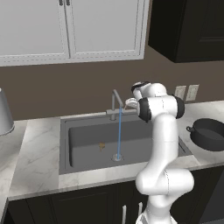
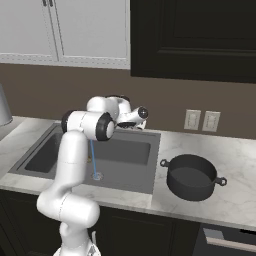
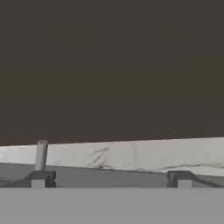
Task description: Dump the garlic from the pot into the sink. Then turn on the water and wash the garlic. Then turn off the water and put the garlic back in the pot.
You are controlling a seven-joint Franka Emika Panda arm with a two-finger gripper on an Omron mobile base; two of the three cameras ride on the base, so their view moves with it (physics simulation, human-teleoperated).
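A grey vessel stands at the counter's far left. In the sink the garlic lies on the floor, left of the drain. A thin blue stream of water falls from the faucet onto the drain. The gripper hovers just beside the faucet, at the sink's back edge, its fingertips spread wide and holding nothing. The pot sits upright on the counter right of the sink, well apart from the garlic.
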